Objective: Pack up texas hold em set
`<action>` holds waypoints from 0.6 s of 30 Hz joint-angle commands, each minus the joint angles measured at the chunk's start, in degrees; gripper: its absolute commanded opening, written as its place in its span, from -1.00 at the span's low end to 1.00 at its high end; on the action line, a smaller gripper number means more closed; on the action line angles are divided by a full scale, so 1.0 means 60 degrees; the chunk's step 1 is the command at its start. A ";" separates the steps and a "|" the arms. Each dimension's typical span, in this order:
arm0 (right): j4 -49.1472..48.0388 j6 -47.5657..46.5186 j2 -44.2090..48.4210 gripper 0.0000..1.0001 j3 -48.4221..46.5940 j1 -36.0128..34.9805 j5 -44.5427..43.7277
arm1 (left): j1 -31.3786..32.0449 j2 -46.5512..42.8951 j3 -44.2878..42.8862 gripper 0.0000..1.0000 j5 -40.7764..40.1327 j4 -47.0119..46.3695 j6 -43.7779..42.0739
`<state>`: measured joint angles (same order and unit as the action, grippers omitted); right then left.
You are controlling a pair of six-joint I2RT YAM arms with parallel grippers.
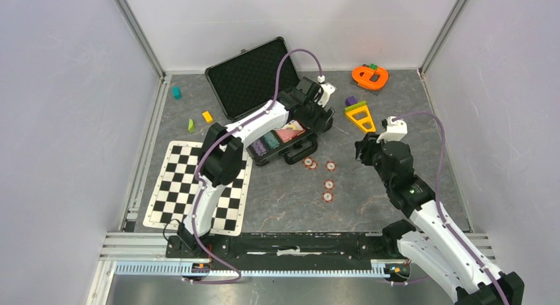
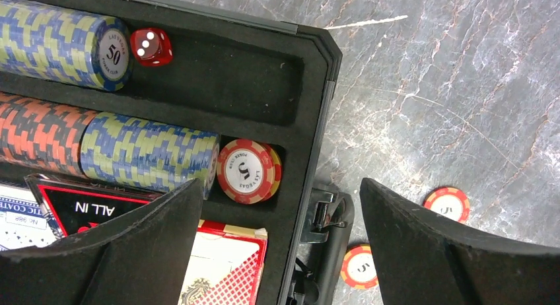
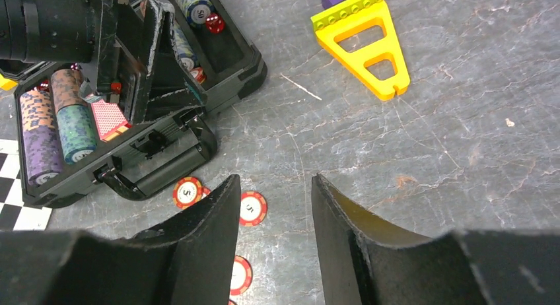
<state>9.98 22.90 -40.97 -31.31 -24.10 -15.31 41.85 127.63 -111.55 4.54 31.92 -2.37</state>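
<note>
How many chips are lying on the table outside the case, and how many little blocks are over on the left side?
Loose chips: 5
Little blocks: 3 (one teal, one yellow, one green)
Total: 8

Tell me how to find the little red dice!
Look in the open black case in the middle of the table. In its corner slot, beside the blue-and-yellow chip stack marked 50, sits the red die. It is a little cube with white dots, while its neighbours are round chips.
</note>
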 commanded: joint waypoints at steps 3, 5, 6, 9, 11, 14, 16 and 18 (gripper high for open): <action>-0.0229 -0.0261 0.0106 0.01 -0.0128 0.0046 -0.0386 | 0.0013 0.0513 -0.0772 0.88 0.0283 0.0657 -0.0610; -0.0248 -0.0251 0.0012 0.01 -0.0103 0.0046 -0.0386 | 0.0013 0.0696 -0.1008 0.81 0.0327 0.0841 -0.0637; -0.0255 -0.0237 -0.0031 0.01 -0.0087 0.0050 -0.0384 | 0.0013 0.0759 -0.1099 0.75 0.0350 0.0933 -0.0620; -0.0313 -0.0190 -0.0076 0.01 -0.0003 0.0062 -0.0338 | 0.0053 0.0670 -0.0943 0.73 0.0129 0.0912 -0.0546; -0.0379 -0.0185 -0.0108 0.01 0.0045 0.0063 -0.0276 | 0.0107 0.0376 -0.0415 0.77 -0.0301 0.0444 -0.0534; -0.0420 -0.0170 -0.0183 0.01 0.0040 0.0061 -0.0143 | 0.0156 -0.0070 0.0249 0.85 -0.0717 -0.0345 -0.0617; -0.0425 -0.0181 -0.0255 0.01 0.0011 0.0076 -0.0076 | 0.0238 -0.0305 0.0496 0.86 -0.1140 -0.0623 -0.0816; -0.0418 -0.0198 -0.0268 0.01 0.0004 0.0076 -0.0043 | 0.0436 -0.0600 0.0879 0.88 -0.1512 -0.0998 -0.1096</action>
<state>9.98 22.35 -42.28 -31.24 -23.88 -16.10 42.94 127.70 -110.30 -0.08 29.71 -4.97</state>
